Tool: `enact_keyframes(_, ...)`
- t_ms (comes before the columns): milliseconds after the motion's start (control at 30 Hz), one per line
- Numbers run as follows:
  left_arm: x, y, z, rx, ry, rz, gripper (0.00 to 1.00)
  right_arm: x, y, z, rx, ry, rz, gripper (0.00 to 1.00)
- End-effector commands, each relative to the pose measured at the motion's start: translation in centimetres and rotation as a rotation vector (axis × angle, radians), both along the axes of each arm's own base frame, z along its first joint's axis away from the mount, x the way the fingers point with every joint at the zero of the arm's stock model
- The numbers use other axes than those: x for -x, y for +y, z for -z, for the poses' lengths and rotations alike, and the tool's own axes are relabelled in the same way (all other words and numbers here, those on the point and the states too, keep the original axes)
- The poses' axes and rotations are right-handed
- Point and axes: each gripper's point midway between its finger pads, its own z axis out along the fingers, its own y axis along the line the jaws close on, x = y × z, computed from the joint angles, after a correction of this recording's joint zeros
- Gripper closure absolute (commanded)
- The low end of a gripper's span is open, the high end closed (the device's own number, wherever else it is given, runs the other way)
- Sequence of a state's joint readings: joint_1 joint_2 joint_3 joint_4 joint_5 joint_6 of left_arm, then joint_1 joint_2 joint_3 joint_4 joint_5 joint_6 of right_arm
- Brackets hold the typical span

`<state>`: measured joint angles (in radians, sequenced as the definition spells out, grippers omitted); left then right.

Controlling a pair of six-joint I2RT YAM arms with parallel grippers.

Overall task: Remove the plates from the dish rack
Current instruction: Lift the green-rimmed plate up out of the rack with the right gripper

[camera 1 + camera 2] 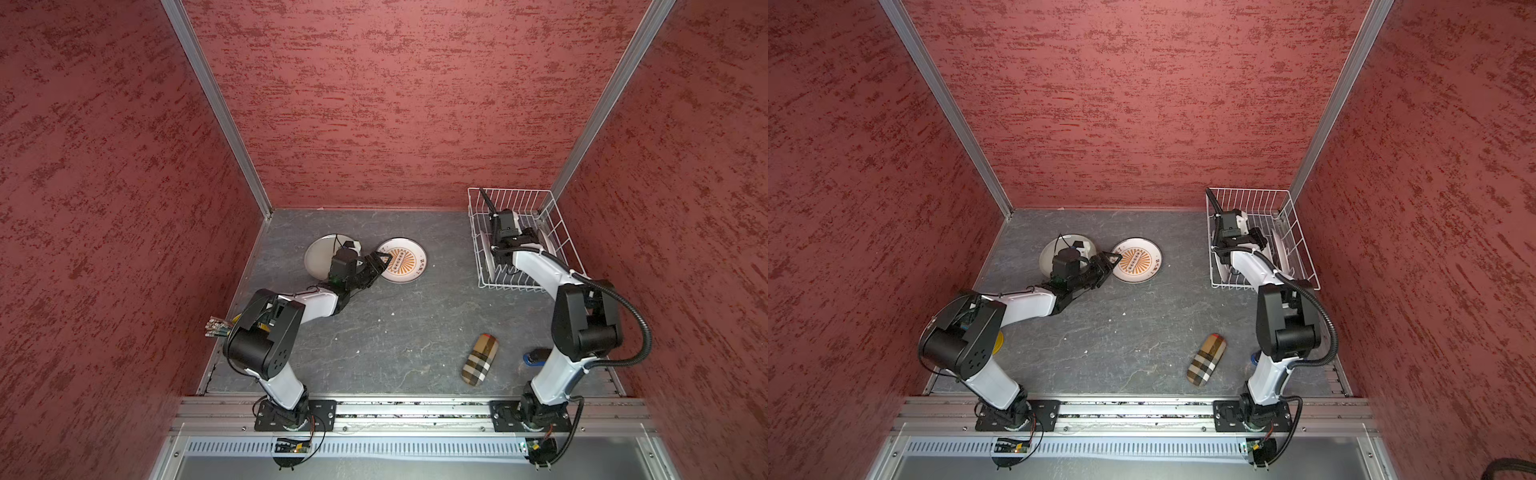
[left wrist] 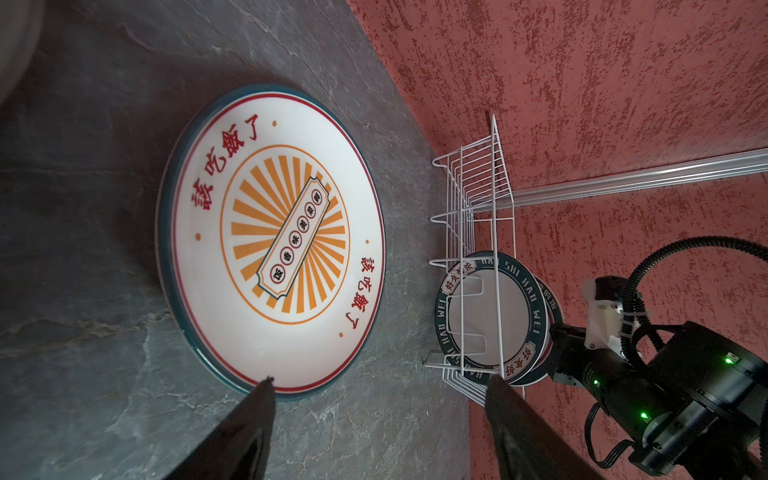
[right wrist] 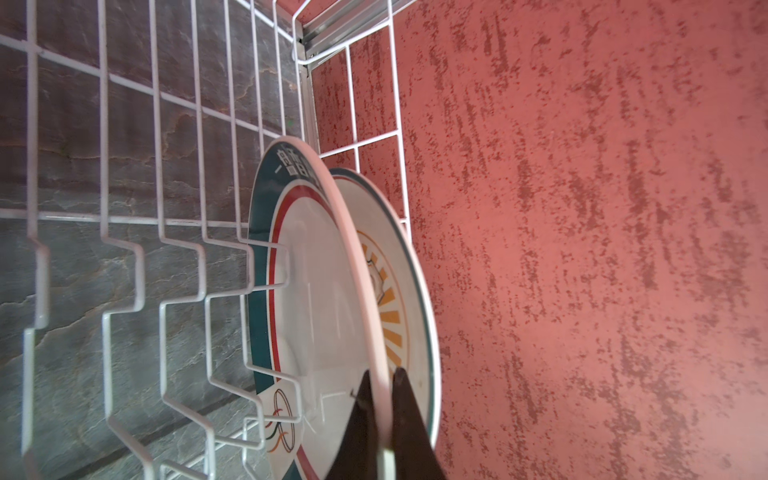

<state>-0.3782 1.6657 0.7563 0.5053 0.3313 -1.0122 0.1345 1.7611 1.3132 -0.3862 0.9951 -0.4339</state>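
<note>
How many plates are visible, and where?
5. Flat on the table: grey plate, sunburst plate. Standing in the dish rack: lettered plate on the left, gripped plate, second sunburst plate. The right arm may hide others.

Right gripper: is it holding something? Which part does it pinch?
Yes. The right gripper is shut on the rim of the wide teal-banded plate standing in the dish rack. The left gripper is open, holding nothing.

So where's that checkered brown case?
In both top views the plaid case lies on the grey table, near its front right, just left of the right arm.
</note>
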Motion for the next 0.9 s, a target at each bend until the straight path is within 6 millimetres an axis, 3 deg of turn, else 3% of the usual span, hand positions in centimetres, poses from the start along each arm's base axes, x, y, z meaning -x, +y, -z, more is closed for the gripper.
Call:
enact_keyframes(0, -0.6, -0.4, -1.4, -0.011, -0.05, 0.005, 0.21, -0.1, 0.0, -5.0, 0.027, -0.138, 0.001, 1.0)
enact_keyframes(300, -0.5, -0.5, -1.7, -0.007, -0.058, 0.012, 0.2, 0.4, 0.9, -7.5, 0.069, -0.178, -0.015, 1.0)
enact_keyframes(867, -0.4, -0.7, -2.9, 0.013, -0.081, 0.029, 0.2, 2.8, 5.1, -18.0, 0.021, -0.441, -0.13, 1.0)
